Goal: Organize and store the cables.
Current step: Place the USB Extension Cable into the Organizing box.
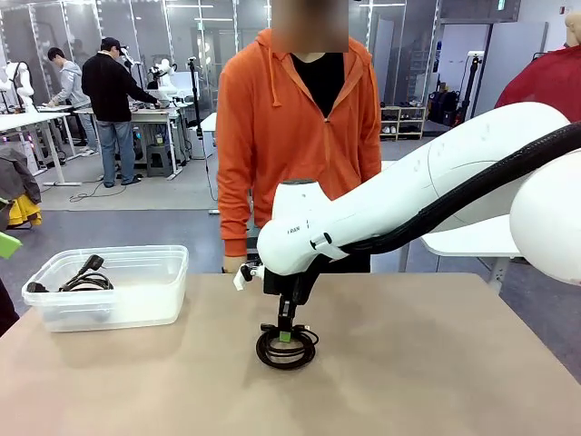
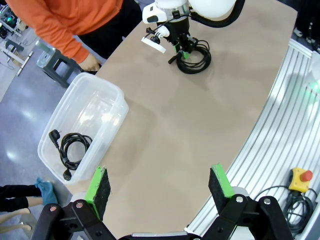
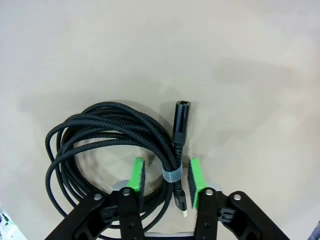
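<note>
A coiled black braided cable (image 1: 286, 350) (image 2: 195, 57) (image 3: 100, 135) lies on the tan table in front of the person, bound with a grey strap. My right gripper (image 1: 285, 334) (image 2: 182, 50) (image 3: 166, 175) points straight down over it. Its jaws are open and straddle the strapped part of the bundle, with a small gap on each side. Another coiled cable (image 1: 86, 280) (image 2: 72, 147) with a chunky plug lies in the clear plastic bin (image 1: 172, 263) (image 2: 115, 95) at the table's left. My left gripper (image 2: 160, 187) hangs open and empty high above the table's near side.
A person in an orange hoodie stands at the far edge, one hand (image 1: 234, 263) (image 2: 90, 62) by the table rim near the bin. A red emergency stop button (image 2: 300, 179) sits beyond the table's rounded near edge.
</note>
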Action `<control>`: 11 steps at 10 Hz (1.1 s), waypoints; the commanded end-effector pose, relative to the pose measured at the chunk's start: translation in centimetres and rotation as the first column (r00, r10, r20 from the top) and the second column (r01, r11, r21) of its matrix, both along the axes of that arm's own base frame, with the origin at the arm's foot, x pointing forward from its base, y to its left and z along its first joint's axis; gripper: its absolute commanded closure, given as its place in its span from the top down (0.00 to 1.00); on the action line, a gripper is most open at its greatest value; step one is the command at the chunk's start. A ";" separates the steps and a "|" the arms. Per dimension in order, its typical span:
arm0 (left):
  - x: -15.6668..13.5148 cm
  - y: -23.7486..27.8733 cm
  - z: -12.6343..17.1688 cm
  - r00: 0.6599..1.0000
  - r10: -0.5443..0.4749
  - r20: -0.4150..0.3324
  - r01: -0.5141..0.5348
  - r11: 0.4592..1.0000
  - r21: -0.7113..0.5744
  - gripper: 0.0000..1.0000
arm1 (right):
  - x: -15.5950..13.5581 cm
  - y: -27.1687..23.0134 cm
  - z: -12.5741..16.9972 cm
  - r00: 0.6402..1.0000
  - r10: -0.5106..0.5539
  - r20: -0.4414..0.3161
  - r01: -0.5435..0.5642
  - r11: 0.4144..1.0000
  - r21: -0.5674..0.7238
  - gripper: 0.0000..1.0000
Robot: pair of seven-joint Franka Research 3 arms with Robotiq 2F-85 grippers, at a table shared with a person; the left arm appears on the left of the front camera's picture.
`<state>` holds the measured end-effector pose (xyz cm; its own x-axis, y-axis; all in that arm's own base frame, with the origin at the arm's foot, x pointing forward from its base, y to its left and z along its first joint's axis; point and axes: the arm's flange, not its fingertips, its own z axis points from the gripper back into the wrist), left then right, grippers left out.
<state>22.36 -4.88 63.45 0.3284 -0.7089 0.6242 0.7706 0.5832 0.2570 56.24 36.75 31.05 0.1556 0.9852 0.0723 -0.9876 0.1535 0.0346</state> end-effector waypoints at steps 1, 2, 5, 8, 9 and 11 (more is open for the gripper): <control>0.1 -0.1 0.1 1.000 0.001 0.006 -0.001 1.000 0.000 1.00 | -0.7 -0.7 0.8 0.999 0.028 0.017 -0.028 0.999 -0.022 0.69; 0.1 -0.1 0.1 1.000 0.001 0.006 -0.001 1.000 0.000 1.00 | -0.8 -0.9 1.2 1.000 0.018 0.021 -0.018 1.000 -0.019 1.00; 0.1 -0.1 0.1 1.000 0.001 0.006 -0.001 1.000 0.000 1.00 | -2.3 -2.5 4.5 0.999 0.009 0.036 -0.010 0.999 0.041 1.00; 0.1 -0.1 0.1 1.000 0.001 0.006 -0.001 1.000 0.000 1.00 | -3.1 -7.9 8.8 0.995 -0.061 0.075 0.052 0.991 0.120 1.00; 0.1 -0.1 0.1 1.000 0.001 0.006 -0.001 1.000 0.000 1.00 | -3.3 -10.5 9.9 0.993 -0.097 0.063 0.086 0.984 0.158 1.00; 0.1 -0.1 0.1 1.000 0.001 0.006 -0.001 1.000 0.000 1.00 | -3.4 -15.5 11.8 0.980 -0.180 0.087 0.159 0.965 0.210 1.00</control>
